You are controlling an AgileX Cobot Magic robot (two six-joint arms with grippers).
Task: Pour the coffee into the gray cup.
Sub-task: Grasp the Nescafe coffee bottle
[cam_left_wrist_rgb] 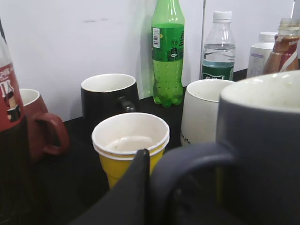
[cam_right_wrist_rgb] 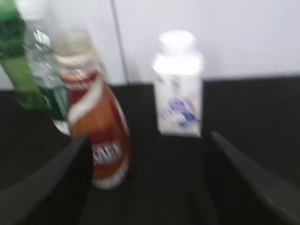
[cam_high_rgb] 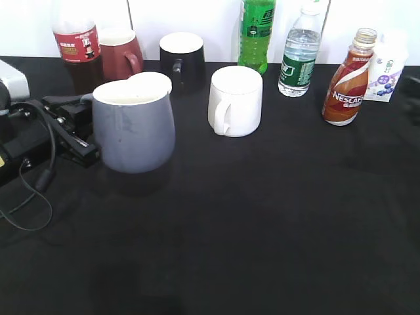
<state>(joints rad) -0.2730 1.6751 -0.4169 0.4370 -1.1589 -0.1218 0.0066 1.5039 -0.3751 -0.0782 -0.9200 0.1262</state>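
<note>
The coffee bottle [cam_high_rgb: 348,80] stands uncapped at the far right of the black table [cam_high_rgb: 262,223], a white carton [cam_high_rgb: 385,75] just behind it. The right gripper [cam_right_wrist_rgb: 150,187] is spread wide and empty, facing it. The gray cup [cam_high_rgb: 134,125] sits left, its handle held in the left gripper [cam_left_wrist_rgb: 140,187].

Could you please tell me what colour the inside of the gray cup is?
Cream-white inside the gray cup; the exterior view shows it best.
</note>
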